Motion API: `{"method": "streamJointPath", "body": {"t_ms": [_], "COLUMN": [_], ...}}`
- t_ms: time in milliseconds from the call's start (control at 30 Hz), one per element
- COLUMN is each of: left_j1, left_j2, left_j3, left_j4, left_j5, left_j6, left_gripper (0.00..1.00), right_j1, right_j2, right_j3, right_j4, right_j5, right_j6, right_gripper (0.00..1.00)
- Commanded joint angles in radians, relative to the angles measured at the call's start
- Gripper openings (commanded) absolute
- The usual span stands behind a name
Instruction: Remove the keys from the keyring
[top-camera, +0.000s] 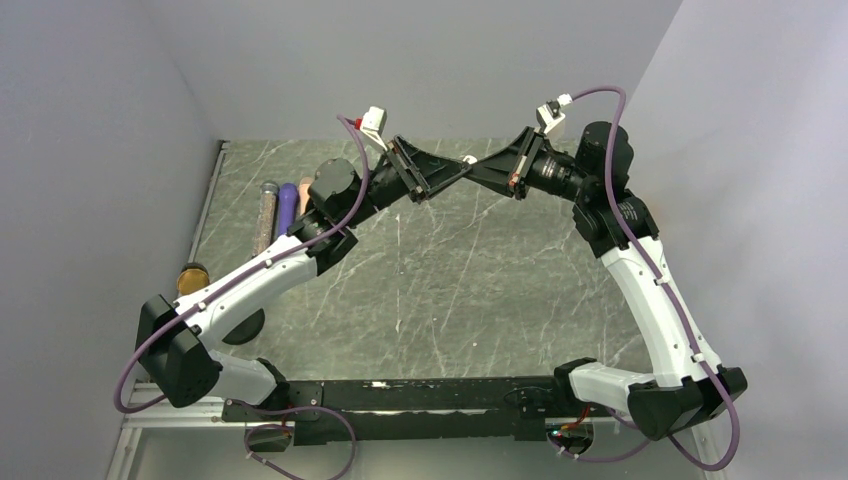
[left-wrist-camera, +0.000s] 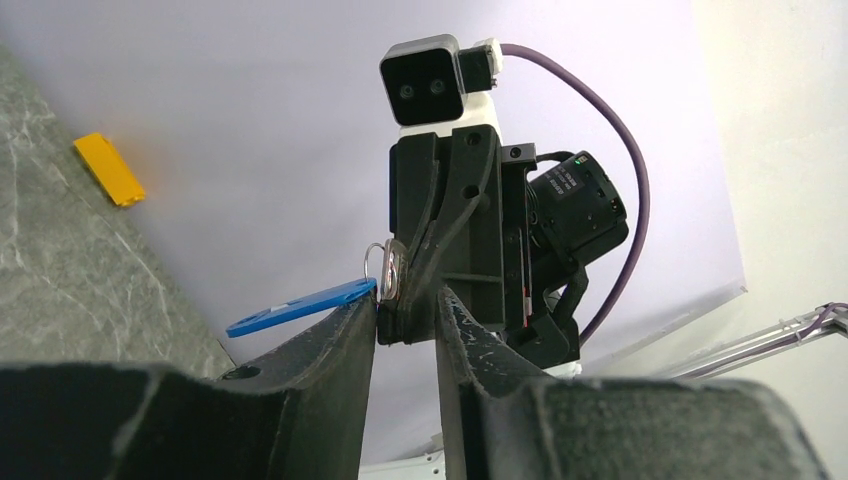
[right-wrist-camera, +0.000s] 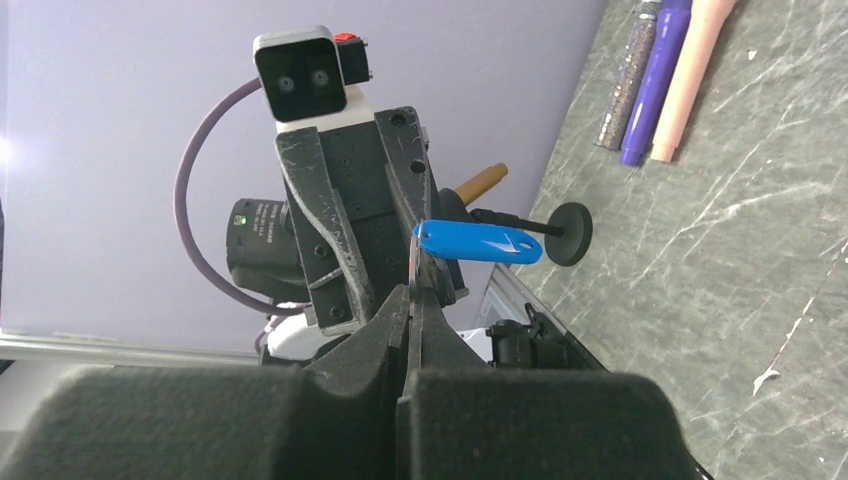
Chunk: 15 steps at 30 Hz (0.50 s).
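Both grippers meet tip to tip in mid-air above the far middle of the table. My right gripper (right-wrist-camera: 412, 292) (top-camera: 483, 166) is shut on the small silvery keyring (left-wrist-camera: 385, 270). The bright blue key (right-wrist-camera: 478, 242) (left-wrist-camera: 300, 305) hangs from the ring and sticks out sideways. My left gripper (left-wrist-camera: 408, 300) (top-camera: 455, 178) has its jaws a little apart, straddling the right gripper's fingertips. Its left finger (left-wrist-camera: 345, 330) touches the blue key's end by the ring. Where the ring sits inside the right jaws is visible.
Brown (top-camera: 266, 215), purple (top-camera: 287, 205) and peach (top-camera: 304, 186) cylinders lie at the table's far left. A gold-lidded jar (top-camera: 192, 278) and a black disc on a rod (right-wrist-camera: 570, 232) stand by the left edge. A yellow piece (left-wrist-camera: 108, 168) lies near the right wall. Walls close three sides.
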Motion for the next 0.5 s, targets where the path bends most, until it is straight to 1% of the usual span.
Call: {"method": "streamJointPath", "body": {"t_ms": [0,200,300,333,367,400,433,467], "left_j1": [-0.006,-0.006,-0.006,-0.005,-0.005,-0.005,-0.005,-0.006], "left_j2": [-0.013,-0.009,-0.008,-0.007,-0.006,-0.005,-0.003,-0.003], "left_j3": [0.057,0.055,0.059,0.061,0.064,0.067,0.073,0.074], "left_j4": [0.065,0.099,0.105,0.106,0.106,0.107,0.102,0.099], "left_j5": [-0.022,-0.034,-0.036,-0.036,-0.036,-0.032,-0.030,-0.029], "left_j6": [0.012,0.001,0.002,0.004,0.007,0.011,0.013,0.014], "left_gripper": [0.33,0.36,0.33,0.29,0.23,0.14,0.08,0.04], "right_j1": [-0.002,-0.002,-0.002,-0.002,-0.003,-0.002,-0.003,-0.002], "right_j2": [-0.026,-0.026,-0.026,-0.028,-0.029,-0.031,-0.033,-0.034], "right_j3": [0.000,0.002,0.004,0.003,0.002,0.000,-0.002,-0.003], "right_j4": [0.050,0.062,0.073,0.076,0.084,0.090,0.094,0.096], "right_j5": [-0.028,-0.036,-0.042,-0.044,-0.046,-0.047,-0.048,-0.048], "right_j6": [0.003,0.004,0.005,0.004,0.006,0.009,0.011,0.011], "right_gripper": [0.00,0.00,0.00,0.00,0.00,0.00,0.00,0.00]}}
